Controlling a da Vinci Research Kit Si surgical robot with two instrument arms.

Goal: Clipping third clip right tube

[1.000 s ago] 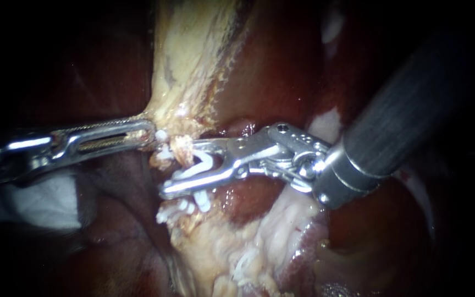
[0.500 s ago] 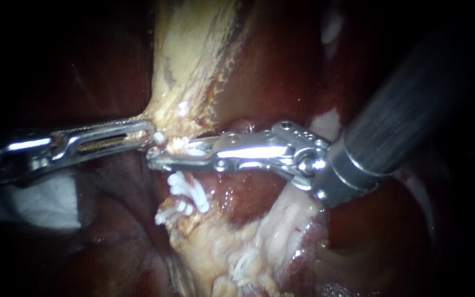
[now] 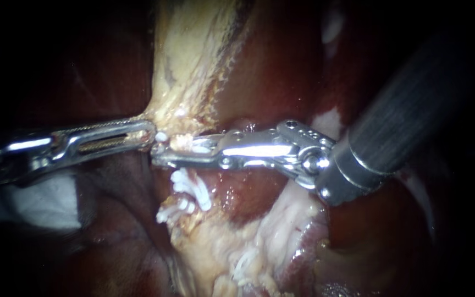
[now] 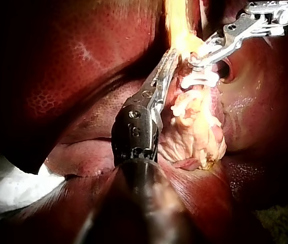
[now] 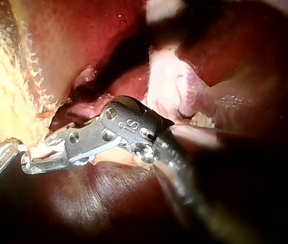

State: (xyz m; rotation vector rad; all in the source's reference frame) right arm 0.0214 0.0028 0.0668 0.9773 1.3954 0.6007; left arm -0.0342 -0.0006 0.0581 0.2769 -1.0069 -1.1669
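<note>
There are one left instrument (image 3: pixel 147 135), one right instrument (image 3: pixel 165 154), three white clips (image 3: pixel 194 147) (image 3: pixel 192 188) (image 3: pixel 172 211), one white cloth (image 3: pixel 39 204).

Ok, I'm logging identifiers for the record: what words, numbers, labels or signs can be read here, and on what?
Right instrument, joint housing in its wrist view: small engraved letters, "IS".
Left instrument: no legible text.
White clips, pale tissue, liver: none.
</note>
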